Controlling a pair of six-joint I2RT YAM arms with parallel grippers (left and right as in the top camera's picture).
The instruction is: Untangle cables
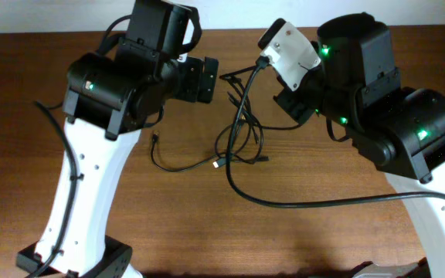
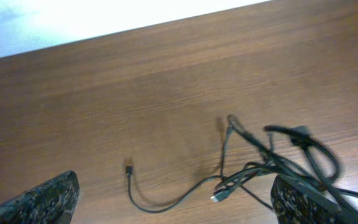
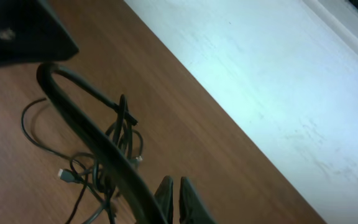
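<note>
The thin black cables (image 1: 238, 145) lie knotted on the brown wooden tabletop (image 1: 168, 224). The left end effector (image 2: 174, 183) hovers over the knot's left side, spread wide and empty. The right end effector (image 3: 179, 196), beside the knot, is pinched closed with nothing visible in it. A sound next move would be to pinch the free plug end (image 2: 128, 168) trailing left of the knot and draw it outward slowly and low.

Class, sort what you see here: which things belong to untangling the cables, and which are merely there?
Belongs to the job:
thin black cables, tangled on the table
left claw, open
right claw, shut

Merely there:
thick arm wire
pale surface beyond the table
</note>
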